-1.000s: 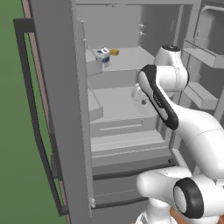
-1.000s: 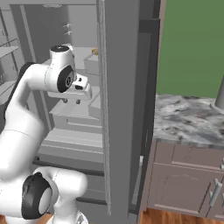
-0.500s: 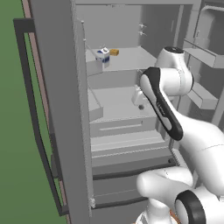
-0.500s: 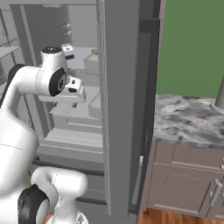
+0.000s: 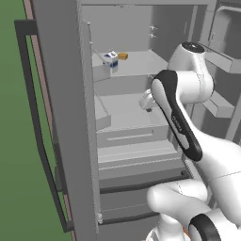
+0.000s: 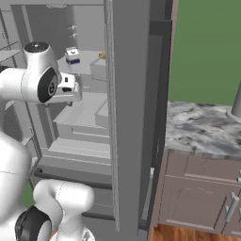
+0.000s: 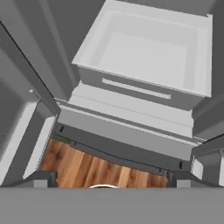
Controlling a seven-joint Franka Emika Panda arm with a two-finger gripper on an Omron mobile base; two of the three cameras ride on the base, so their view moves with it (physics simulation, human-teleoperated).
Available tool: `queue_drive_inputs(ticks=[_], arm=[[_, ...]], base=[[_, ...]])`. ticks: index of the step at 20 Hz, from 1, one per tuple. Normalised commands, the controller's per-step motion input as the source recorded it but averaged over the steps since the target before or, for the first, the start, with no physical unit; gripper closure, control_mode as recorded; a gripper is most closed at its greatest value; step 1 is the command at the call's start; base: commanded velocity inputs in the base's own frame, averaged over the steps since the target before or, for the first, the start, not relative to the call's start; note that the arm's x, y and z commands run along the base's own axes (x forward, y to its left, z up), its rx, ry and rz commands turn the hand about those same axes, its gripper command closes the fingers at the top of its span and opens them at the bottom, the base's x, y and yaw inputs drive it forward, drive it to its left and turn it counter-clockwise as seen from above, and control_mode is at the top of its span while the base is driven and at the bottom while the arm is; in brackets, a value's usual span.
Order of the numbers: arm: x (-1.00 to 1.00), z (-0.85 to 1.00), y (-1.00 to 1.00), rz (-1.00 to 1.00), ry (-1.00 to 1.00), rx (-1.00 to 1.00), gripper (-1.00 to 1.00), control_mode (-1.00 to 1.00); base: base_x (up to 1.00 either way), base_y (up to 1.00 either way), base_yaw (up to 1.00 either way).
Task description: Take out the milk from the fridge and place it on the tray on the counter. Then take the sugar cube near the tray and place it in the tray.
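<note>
The milk (image 5: 111,59) stands on the upper shelf of the open fridge (image 5: 132,99) beside a small orange block (image 5: 123,56), while the gripper (image 5: 148,102), jaws spread and empty, hangs lower, so a reach could clip the shelf edge or topple the carton.

Premises: a domestic kitchen, rendered. Evidence: a tall grey fridge (image 5: 70,117) stands open, with a long black bar handle (image 5: 40,136), grey inner shelves, drawers and door bins (image 5: 221,101). A small milk (image 5: 111,60) carton sits on an upper shelf. To the right, a marbled stone countertop (image 6: 202,134) tops grey-brown cabinets (image 6: 197,197) with metal handles. Wood plank floor (image 7: 100,168); green wall (image 6: 207,47) behind.
</note>
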Motion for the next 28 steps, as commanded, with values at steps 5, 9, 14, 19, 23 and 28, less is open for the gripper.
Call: queue_drive_inputs(ticks=[5,9,14,19,23,28], arm=[[-0.02,0.67,0.15,0.18,-0.06,0.0,-1.0,-1.0],[0.18,0.23,0.08,0.21,-0.15,0.0,-1.0,-1.0],[0.38,0.01,0.03,0.19,-0.24,0.0,-1.0,-1.0],[0.38,0.0,0.03,0.08,-0.3,0.0,-1.0,-1.0],[0.35,0.05,0.07,0.0,-0.06,0.0,-1.0,-1.0],[0.42,0.33,0.05,0.03,0.17,0.01,-1.0,-1.0]], base=[[0.0,0.0,0.0],[0.0,0.0,0.0],[0.0,0.0,0.0],[0.0,0.0,0.0],[0.0,0.0,0.0],[0.0,0.0,0.0]])
